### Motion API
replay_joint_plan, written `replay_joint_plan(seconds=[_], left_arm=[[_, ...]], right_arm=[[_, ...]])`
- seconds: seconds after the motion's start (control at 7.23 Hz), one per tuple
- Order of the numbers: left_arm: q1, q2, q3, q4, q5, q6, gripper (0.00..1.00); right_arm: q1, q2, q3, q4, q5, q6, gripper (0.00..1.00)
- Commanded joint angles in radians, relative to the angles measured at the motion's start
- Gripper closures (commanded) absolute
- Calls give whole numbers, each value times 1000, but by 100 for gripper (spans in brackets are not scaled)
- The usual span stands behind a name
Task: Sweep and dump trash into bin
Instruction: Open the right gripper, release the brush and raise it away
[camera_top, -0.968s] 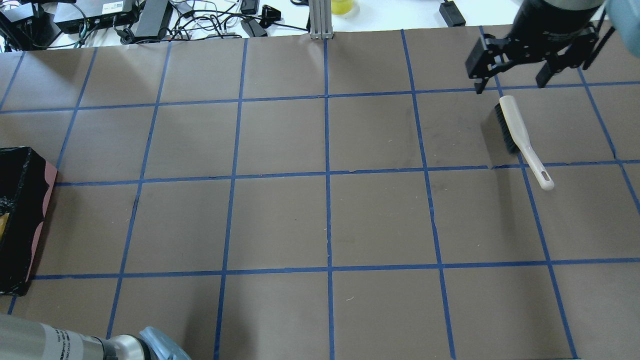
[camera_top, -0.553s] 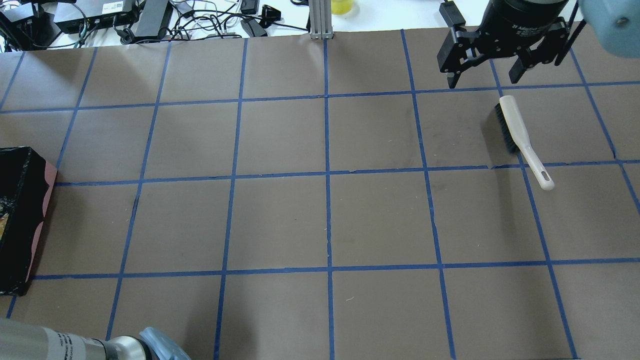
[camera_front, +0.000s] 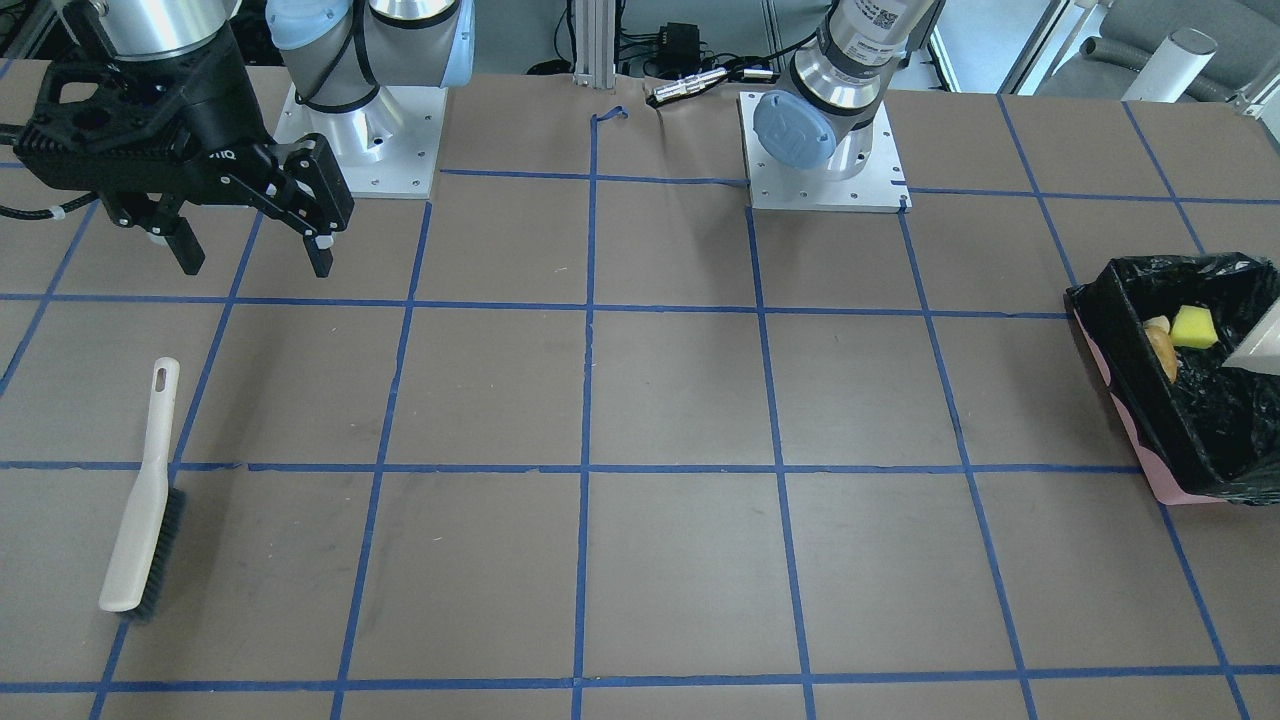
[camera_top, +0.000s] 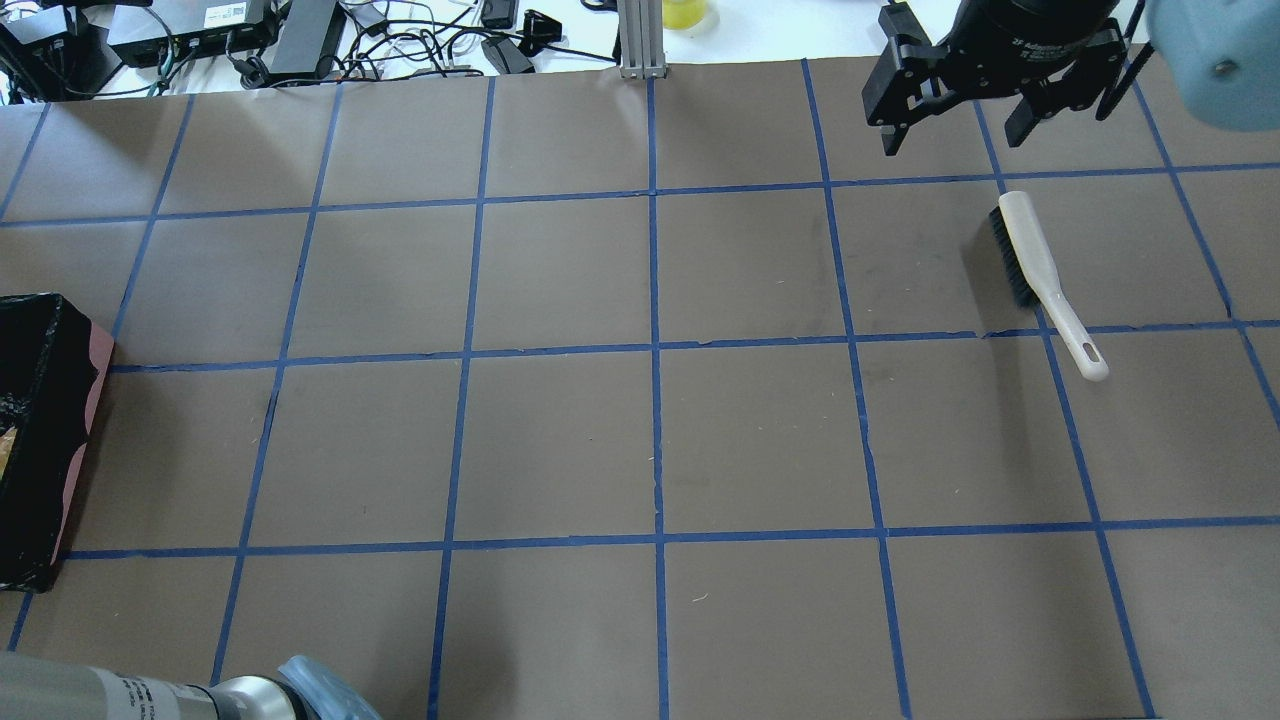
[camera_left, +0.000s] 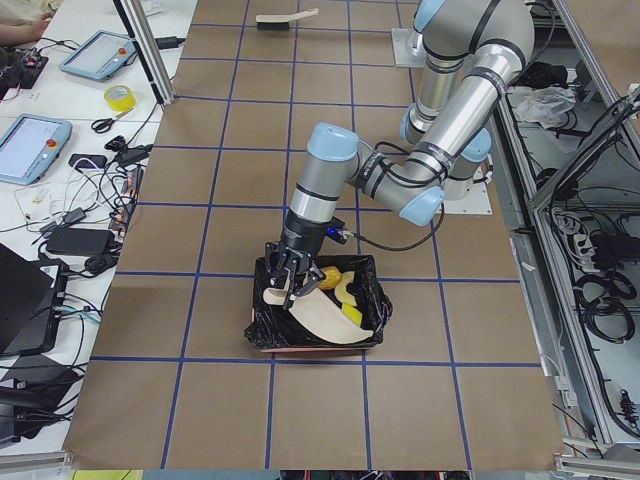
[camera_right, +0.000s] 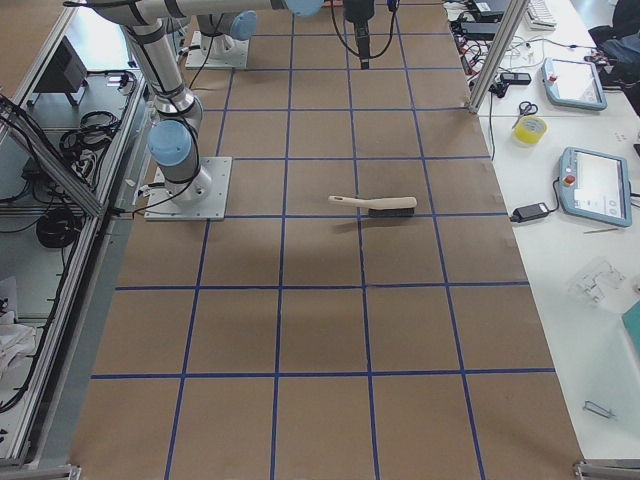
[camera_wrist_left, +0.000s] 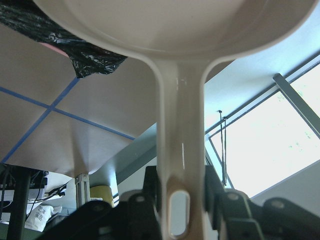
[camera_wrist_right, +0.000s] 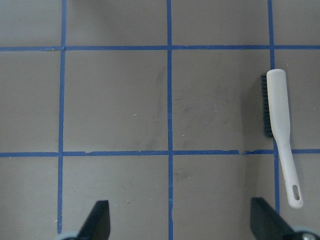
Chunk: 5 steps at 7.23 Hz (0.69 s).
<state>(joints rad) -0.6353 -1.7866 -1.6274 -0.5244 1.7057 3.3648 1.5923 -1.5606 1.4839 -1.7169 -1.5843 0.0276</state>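
The bin, pink and lined with a black bag, stands at the table's left end and shows in the overhead view. In it lie the yellow sponge, the golden-brown lump and a tan piece. My left gripper is shut on the handle of the beige dustpan and holds it tilted over the bin. My right gripper is open and empty above the table, a little beyond the brush.
A beige hand brush with dark bristles lies flat on the right side of the table. Cables and power boxes lie past the far edge. The arm bases stand at the robot's side.
My right gripper has moved away from the brush, toward the far edge and leftward in the overhead view, still open. The brush has not moved.
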Motion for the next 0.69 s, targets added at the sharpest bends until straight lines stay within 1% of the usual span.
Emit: replay_joint_plan(seconds=[0.0, 0.14, 0.28, 0.41, 0.55], left_arm=[[0, 56, -101, 151, 2, -2, 100], [6, 91, -170, 205, 0, 1, 100], [8, 120, -219, 252, 2, -2, 100], [11, 151, -259, 286, 2, -5, 100], [14, 173, -276, 303, 2, -5, 100]], right_arm=[[17, -6, 1, 20, 91, 57, 0], [17, -6, 0, 25, 98, 70, 0], [17, -30, 4, 33, 80, 60, 0], [17, -42, 6, 60, 8, 58, 0], [18, -51, 6, 109, 12, 58, 0]])
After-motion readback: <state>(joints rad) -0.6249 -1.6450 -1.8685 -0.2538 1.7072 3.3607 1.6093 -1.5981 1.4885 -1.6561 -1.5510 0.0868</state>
